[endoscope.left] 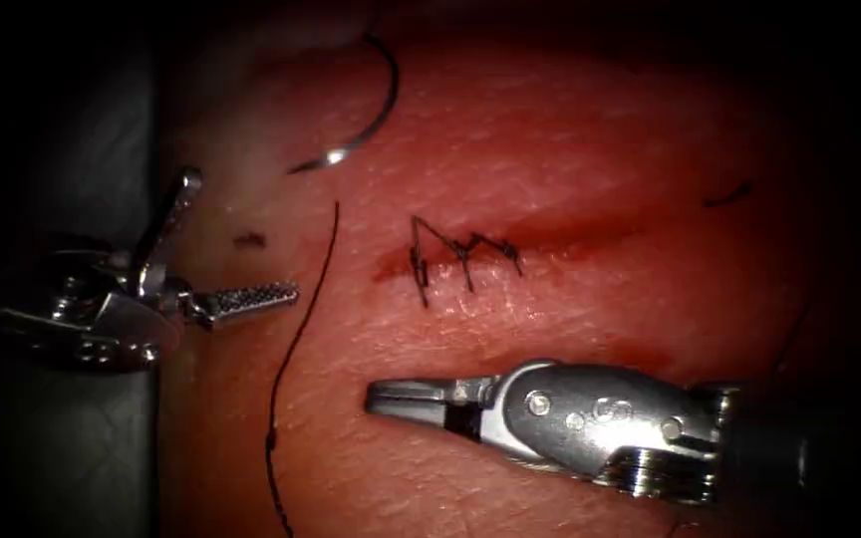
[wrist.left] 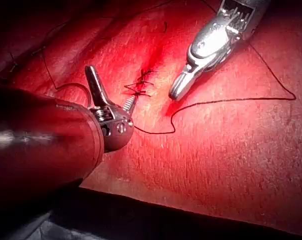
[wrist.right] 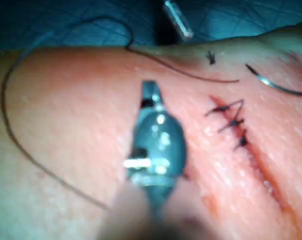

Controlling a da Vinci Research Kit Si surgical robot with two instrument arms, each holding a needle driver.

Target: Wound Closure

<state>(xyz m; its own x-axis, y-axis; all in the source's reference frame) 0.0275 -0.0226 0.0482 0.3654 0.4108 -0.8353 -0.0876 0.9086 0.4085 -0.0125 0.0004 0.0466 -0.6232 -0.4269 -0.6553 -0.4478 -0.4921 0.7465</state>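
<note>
A: From the endoscope, what do the tools hold?
B: Nothing. The left tool [endoscope.left: 226,249] sits at the tissue's [endoscope.left: 590,149] left edge with its jaws spread wide, one pointing up, the other toward the cut [endoscope.left: 510,249]. The right tool [endoscope.left: 401,396] lies below the cut, jaws drawn together and grasping nothing.

A: And the needle?
B: The needle [endoscope.left: 376,110] rests free on the tissue, above and left of the cut, not in the tissue. The stitches [endoscope.left: 460,254] cross the cut's left end. The thread [endoscope.left: 301,329] runs down the tissue between the two tools.

A: The left wrist view?
B: The left tool [wrist.left: 111,97] again has its jaws parted, near the stitches [wrist.left: 141,87]. The right tool [wrist.left: 177,92] points down just beside them, jaws closed and empty. The thread [wrist.left: 216,101] lies in a loose line across the tissue [wrist.left: 216,165].

A: The right wrist view?
B: The right tool [wrist.right: 150,90] hovers beside the cut [wrist.right: 261,170], holding nothing. The stitches [wrist.right: 231,120] sit at the cut's end, the needle [wrist.right: 276,86] lies loose beyond them, and the thread [wrist.right: 21,145] curves wide over the tissue [wrist.right: 71,100].
</note>
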